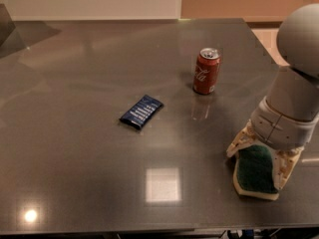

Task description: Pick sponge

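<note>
— Camera view, 1 dark grey table [75,148]: where do we place the sponge [255,179] for the caption?

— We place it from the red soda can [206,71]: toward the near edge from the can and a little to the right, well apart from it. It lies flat, dark green top up, with a pale yellow rim showing along its near side.

— And the gripper [258,164]?

— Directly over the sponge, so also nearer than the can and to its right. We see its 2 pale fingers [239,142] spread apart, 1 on each long side of the sponge, which sits between them. Whether the pads touch the foam, we cannot tell.

— So we call the claw open?

— We do: parted around the sponge, which rests on the table. The grey arm [294,103] rises above it, right of the can.

— Anything else we should name?

— 1 flat dark blue packet [141,111], left of the can and somewhat nearer, well apart from can and sponge alike. The can stands upright, its silver top showing.
</note>
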`<state>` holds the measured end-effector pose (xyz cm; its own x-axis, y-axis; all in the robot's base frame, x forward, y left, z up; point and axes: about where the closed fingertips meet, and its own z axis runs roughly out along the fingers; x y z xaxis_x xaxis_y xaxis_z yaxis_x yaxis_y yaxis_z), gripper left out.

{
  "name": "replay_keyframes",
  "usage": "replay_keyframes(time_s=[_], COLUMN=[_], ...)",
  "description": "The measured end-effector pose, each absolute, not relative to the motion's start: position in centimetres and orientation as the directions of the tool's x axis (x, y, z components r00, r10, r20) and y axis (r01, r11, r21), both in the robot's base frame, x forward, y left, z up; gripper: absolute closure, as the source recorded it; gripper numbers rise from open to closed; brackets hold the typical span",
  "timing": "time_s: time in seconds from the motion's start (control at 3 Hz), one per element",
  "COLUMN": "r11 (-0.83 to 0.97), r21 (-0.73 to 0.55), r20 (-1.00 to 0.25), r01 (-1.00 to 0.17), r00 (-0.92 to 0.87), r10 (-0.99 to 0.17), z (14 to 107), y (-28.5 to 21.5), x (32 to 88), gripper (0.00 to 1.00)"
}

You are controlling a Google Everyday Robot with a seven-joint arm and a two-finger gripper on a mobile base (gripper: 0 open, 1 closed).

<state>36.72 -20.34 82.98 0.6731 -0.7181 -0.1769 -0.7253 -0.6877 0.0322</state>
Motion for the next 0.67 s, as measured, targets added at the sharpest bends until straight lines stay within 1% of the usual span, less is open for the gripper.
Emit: replay_keyframes(time_s=[0.33, 0.67], r11=[-0.679, -0.632], r21=[0.044, 0.023], r20=[-0.175, -0.18], r01=[-0.732, -0.775], r00=[0.664, 0.618], r10=[-0.727, -0.765], z=[83.2, 84.6], y=[-20.4, -20.1], x=[36.8, 37.5], gripper=[0.6, 0.83])
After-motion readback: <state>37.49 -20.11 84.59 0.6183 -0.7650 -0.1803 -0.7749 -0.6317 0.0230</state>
